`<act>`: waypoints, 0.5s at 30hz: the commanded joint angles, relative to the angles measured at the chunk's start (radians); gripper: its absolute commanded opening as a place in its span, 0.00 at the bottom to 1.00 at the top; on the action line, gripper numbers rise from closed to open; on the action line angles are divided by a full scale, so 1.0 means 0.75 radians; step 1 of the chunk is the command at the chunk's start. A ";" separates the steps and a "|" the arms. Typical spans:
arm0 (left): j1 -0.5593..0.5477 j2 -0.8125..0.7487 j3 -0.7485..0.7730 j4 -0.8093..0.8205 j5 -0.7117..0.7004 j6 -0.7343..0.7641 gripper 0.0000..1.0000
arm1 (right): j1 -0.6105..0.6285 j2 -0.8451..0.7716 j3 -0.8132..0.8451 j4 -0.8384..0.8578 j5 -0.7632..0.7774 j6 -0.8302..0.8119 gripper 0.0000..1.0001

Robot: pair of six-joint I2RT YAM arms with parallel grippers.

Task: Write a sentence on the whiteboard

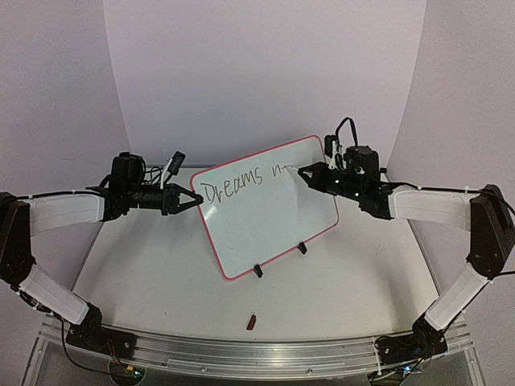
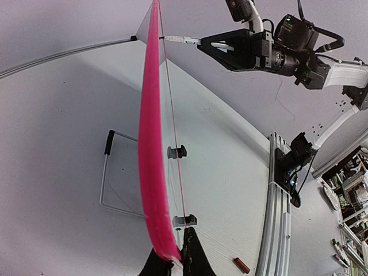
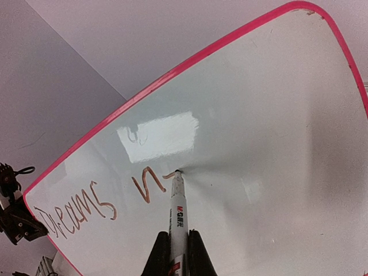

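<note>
The whiteboard (image 1: 269,221) with its pink-red frame stands tilted on two black clip feet mid-table; "Dreams n" and a short stroke are written along its top. My left gripper (image 1: 195,199) is shut on the board's left edge, and the left wrist view shows the pink rim (image 2: 150,144) pinched between the black fingers (image 2: 195,256). My right gripper (image 1: 308,170) is shut on a white marker (image 3: 177,218). The marker's tip touches the whiteboard (image 3: 270,126) just right of the "n", at the end of the short stroke.
A small red marker cap (image 1: 252,322) lies on the table near the front rail. A wire stand (image 2: 106,178) props the board from behind. The aluminium rail (image 1: 257,354) with both arm bases runs along the near edge.
</note>
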 commanded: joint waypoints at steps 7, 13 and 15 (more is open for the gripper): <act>-0.027 0.014 0.008 -0.082 -0.041 0.147 0.00 | -0.012 0.040 0.094 0.032 -0.017 -0.014 0.00; -0.028 0.014 0.009 -0.084 -0.041 0.147 0.00 | -0.013 0.052 0.072 0.027 -0.071 -0.012 0.00; -0.027 0.014 0.009 -0.084 -0.041 0.147 0.00 | -0.012 0.045 0.055 0.021 -0.077 -0.014 0.00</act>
